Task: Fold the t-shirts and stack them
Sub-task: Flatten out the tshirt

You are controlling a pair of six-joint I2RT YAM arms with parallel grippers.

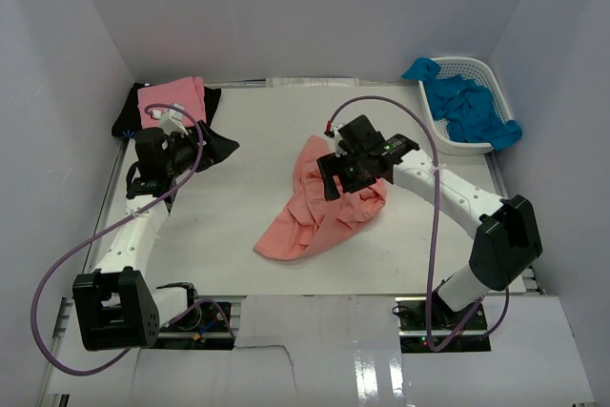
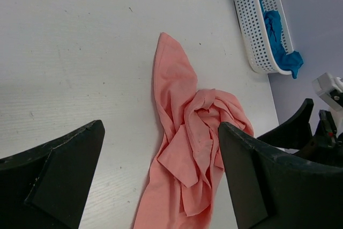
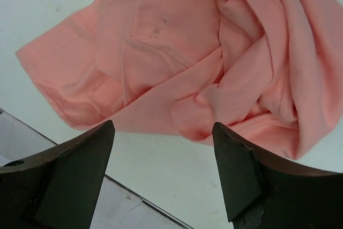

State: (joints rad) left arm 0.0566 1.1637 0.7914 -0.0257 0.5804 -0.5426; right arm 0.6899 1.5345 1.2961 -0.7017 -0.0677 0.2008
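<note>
A large salmon-coral t-shirt lies crumpled in the middle of the table. My right gripper hangs just over its right part, open, with nothing between its fingers. In the right wrist view the bunched salmon-coral t-shirt fills the top, beyond the right gripper. My left gripper is open at the back left, beside a folded pink t-shirt lying on a black t-shirt. In the left wrist view the salmon-coral t-shirt lies ahead of the empty left gripper.
A white lattice basket at the back right holds bright blue t-shirts; the left wrist view shows the basket too. White walls enclose the table on three sides. The table's near edge shows at the lower left of the right wrist view.
</note>
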